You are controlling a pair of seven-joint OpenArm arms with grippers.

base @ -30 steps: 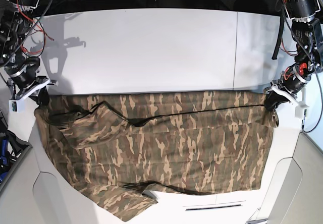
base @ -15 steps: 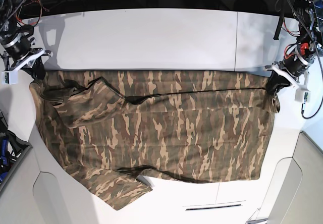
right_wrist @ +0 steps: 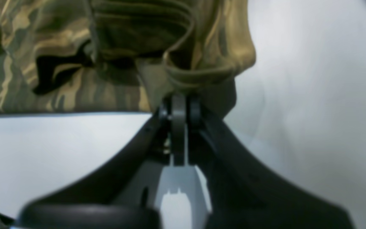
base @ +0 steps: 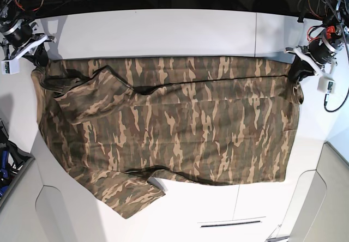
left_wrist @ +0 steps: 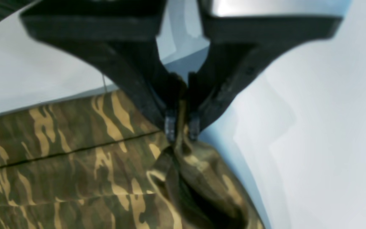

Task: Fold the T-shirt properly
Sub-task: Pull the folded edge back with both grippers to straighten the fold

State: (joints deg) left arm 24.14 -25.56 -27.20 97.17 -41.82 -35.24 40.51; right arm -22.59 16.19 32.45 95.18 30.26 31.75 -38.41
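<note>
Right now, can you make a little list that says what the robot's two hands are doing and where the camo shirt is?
shirt: T-shirt, camouflage print, spread across the white table
shirt shape: mostly flat, one sleeve sticking out at the near edge, a fold line running along the far part
left gripper: left gripper, shut on a bunched shirt corner
right gripper: right gripper, shut on the other far corner
shirt edge: far edge pulled straight between the two grippers
folding: not finished yet

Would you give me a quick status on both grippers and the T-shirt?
Left gripper shut on T-shirt corner. Right gripper shut on opposite corner. Shirt stretched between them, nothing in the way.
</note>
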